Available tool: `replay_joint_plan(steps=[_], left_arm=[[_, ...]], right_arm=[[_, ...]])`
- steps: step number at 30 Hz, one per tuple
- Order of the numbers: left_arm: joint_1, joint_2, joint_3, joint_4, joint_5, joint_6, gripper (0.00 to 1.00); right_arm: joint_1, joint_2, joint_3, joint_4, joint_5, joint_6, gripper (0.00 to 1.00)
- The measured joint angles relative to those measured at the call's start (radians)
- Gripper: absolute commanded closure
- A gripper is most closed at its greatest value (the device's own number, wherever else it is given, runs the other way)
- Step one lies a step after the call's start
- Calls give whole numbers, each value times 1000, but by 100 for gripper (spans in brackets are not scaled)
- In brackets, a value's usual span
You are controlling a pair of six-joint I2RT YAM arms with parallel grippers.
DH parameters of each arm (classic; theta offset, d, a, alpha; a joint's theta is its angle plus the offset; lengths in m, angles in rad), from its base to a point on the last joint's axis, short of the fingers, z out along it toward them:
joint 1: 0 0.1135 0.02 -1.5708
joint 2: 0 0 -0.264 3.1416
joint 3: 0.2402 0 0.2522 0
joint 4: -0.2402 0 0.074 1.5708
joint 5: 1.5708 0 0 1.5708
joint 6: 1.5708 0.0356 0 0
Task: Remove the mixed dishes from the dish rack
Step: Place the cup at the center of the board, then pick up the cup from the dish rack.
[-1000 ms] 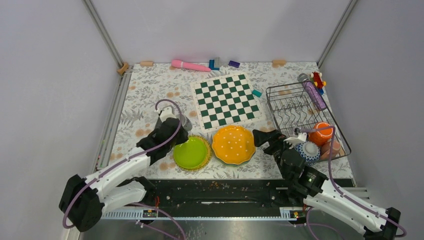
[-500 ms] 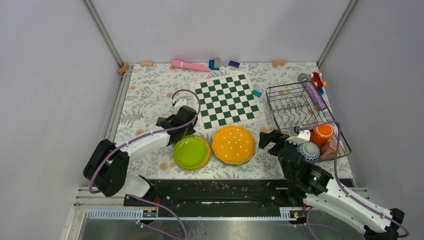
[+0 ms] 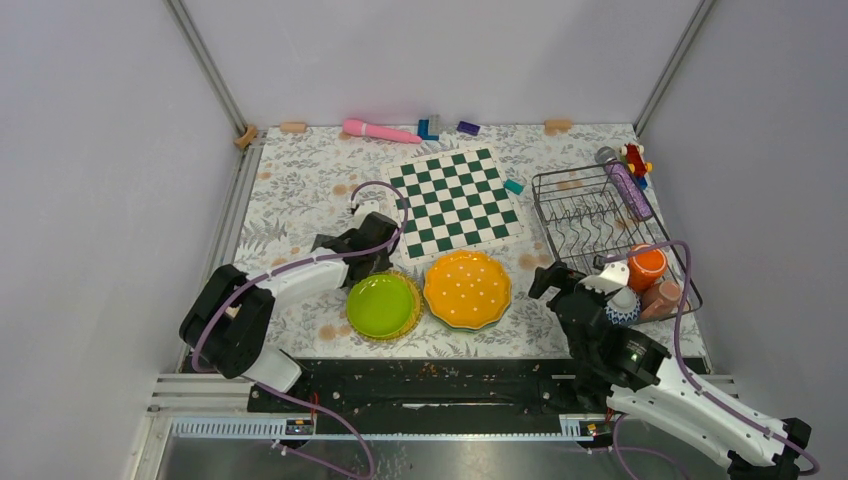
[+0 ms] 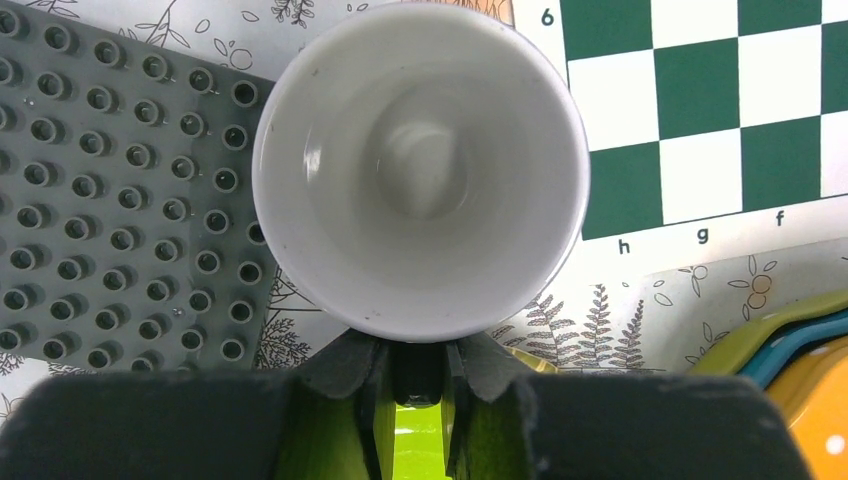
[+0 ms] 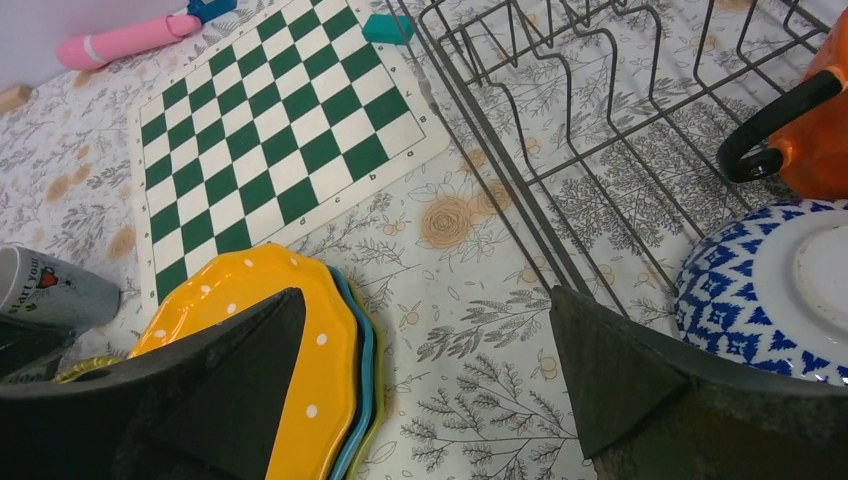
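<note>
My left gripper (image 4: 418,355) is shut on the handle side of a white cup (image 4: 420,170), held mouth towards the camera over the gap between the grey studded baseplate (image 4: 100,200) and the chessboard (image 4: 700,100). In the top view the left gripper (image 3: 362,245) is just beyond the lime-green plate (image 3: 381,305). The cup also shows in the right wrist view (image 5: 50,290). My right gripper (image 5: 420,370) is open and empty, well above the tablecloth between the orange dotted plate (image 5: 260,330) and the dish rack (image 5: 600,150). The rack holds an orange cup (image 3: 646,265), a pink cup (image 3: 663,297) and a blue patterned bowl (image 5: 770,290).
The orange plate (image 3: 467,288) lies on a teal plate (image 5: 365,370) and a yellow-green one. A purple tube (image 3: 630,190) and a red toy (image 3: 634,157) sit at the rack's far corner. A pink tube (image 3: 380,130) and small blocks lie along the far edge.
My left arm has lowered the cup just beyond the lime-green plate. My right gripper has shifted slightly right towards the rack's near corner.
</note>
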Motion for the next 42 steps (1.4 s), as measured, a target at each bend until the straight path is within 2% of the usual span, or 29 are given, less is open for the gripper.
replay_joint_plan(steps=[2,5,8,11,13,16,22,34,37,42], left_arm=[[0,0,0,2,-1,-3,73],[0,-2,-3,18,-2,-6,63],[0,-3,-6,27,0,-9,58],[0,-3,-6,29,3,-7,47],[0,-3,-6,29,8,-7,35],[0,-13,-9,29,17,-3,2],[0,-86,-20,14,27,-11,1],[0,-400,-95,-24,18,-31,1],[0,-490,-126,-31,13,-32,1],[0,-575,-162,-37,12,-32,1]], right_arm=[[0,0,4,-21,13,4,0],[0,-10,7,-45,30,9,1],[0,-24,8,-59,35,13,0],[0,-28,11,-68,37,14,0],[0,-28,16,-71,41,14,0],[0,-27,28,-87,51,14,1],[0,-3,68,-106,61,2,0],[-25,113,195,-166,114,-63,0],[-113,174,244,-172,90,-107,0],[-443,343,362,-193,-109,-185,0]])
